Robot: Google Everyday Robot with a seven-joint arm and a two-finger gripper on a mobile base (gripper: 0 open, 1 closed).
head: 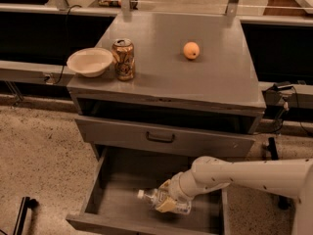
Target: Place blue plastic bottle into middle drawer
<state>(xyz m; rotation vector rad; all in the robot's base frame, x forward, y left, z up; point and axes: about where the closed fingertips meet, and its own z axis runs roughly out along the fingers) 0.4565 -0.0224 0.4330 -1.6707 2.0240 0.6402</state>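
Observation:
The blue plastic bottle (181, 208), clear with a white cap pointing left, lies on its side low in the open middle drawer (113, 202), near the drawer's front middle. My gripper (165, 202) reaches in from the right on a white arm and is shut around the bottle's middle, with yellowish finger pads (166, 206) on it. I cannot tell whether the bottle rests on the drawer floor or hangs just above it.
On the cabinet top (215, 82) stand a gold-brown can (123, 58), a white bowl (89, 61) and an orange (191, 50). A shut drawer front with a black handle (160, 137) sits above the open drawer. A black object (22, 214) stands on the floor at the lower left.

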